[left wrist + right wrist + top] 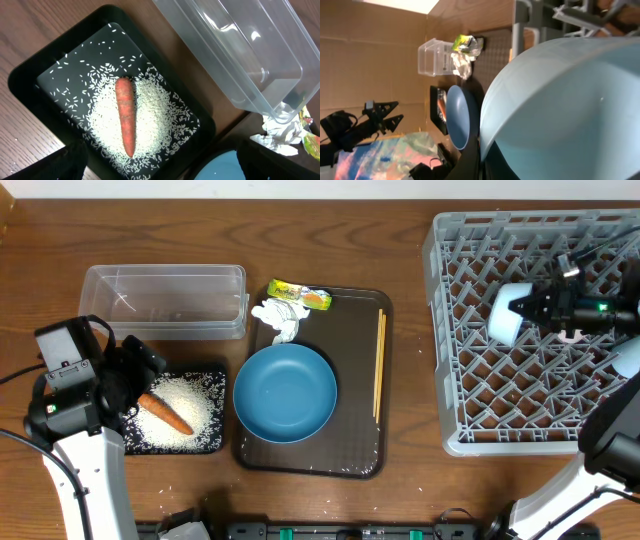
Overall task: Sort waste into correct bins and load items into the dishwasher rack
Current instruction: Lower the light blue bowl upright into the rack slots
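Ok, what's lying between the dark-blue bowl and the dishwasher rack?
The wooden chopsticks, lying along the rack-side edge of the brown tray that holds the dark-blue bowl, then bare table up to the dishwasher rack. The overhead view shows this.

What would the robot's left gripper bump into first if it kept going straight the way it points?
Most likely the orange carrot, lying on the white rice grains in the shallow black rectangular tray. The left gripper points down at them, open; how far above it hangs is unclear.

orange carrot [125, 115] atop rice [157, 112], black tray [60, 42]
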